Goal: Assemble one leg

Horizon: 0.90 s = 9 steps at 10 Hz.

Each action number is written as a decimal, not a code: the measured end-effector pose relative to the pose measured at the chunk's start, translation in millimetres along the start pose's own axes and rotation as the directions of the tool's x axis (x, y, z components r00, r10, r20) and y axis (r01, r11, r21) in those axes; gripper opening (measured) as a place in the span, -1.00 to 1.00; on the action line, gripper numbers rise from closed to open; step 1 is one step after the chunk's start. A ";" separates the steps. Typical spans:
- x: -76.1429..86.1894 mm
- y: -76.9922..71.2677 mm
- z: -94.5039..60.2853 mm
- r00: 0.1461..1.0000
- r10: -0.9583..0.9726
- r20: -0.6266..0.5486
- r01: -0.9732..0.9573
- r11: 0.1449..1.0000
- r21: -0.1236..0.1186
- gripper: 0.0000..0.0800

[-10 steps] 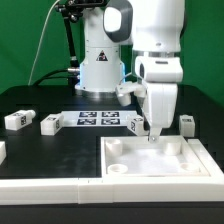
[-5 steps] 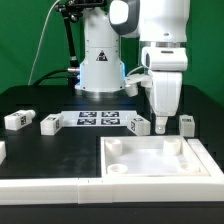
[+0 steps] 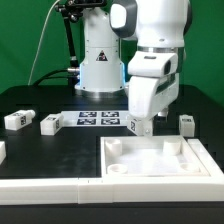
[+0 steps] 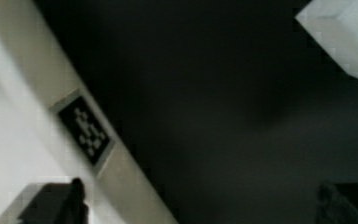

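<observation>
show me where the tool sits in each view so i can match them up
Exterior view: the tool is a little toward the exterior view's right, low over the black table, beside a tagged leg, behind the white panel.
Wrist view: the tool shows only as two dark fingertips, wide apart, nothing between them.
Shared landmark: the black table under it.

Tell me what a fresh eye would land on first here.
The big white arm dominates the middle, its open tool hanging low beside a tagged leg at the marker board's end. Nearer the camera, toward the exterior view's right, lies the large white panel with round corner sockets.
</observation>
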<state>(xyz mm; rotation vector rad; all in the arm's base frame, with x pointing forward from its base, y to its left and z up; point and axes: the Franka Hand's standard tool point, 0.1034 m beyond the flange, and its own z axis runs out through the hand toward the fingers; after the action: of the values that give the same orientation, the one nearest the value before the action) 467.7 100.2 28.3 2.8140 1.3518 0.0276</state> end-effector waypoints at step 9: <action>33.7 -40.3 -19.5 0.675 0.737 0.032 -0.738 0.673 0.055 0.62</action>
<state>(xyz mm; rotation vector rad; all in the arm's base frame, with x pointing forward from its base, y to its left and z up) 456.8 151.9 47.0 3.1831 0.1041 -0.0156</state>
